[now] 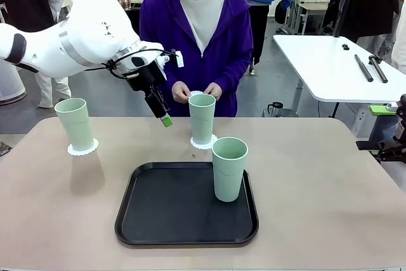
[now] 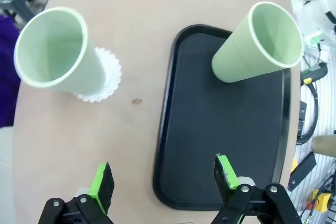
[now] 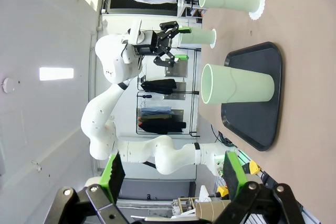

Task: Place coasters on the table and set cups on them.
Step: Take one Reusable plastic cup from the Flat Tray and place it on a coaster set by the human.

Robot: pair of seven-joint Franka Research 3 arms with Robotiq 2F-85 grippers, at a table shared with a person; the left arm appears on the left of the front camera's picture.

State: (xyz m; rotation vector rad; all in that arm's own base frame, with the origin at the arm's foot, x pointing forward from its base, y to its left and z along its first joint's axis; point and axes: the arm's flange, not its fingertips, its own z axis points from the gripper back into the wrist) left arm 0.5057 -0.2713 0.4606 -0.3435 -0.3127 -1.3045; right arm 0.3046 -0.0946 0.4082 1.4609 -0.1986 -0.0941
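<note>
Cup [image 1: 202, 118] on coaster [image 1: 203, 143] stands near the raised left claw [image 1: 165, 118], jaws apart.

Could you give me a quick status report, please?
Left gripper open above table, right gripper open. Left cup and middle cup on coasters; third cup on black tray. Person's hands behind middle cup.

Two cups [image 1: 75, 122] stand on coasters [image 1: 82, 153], third cup [image 1: 229, 169] in tray [image 1: 158, 220].

tray [image 1: 165, 214] left half free, cup [image 1: 228, 169] at right edge
</note>
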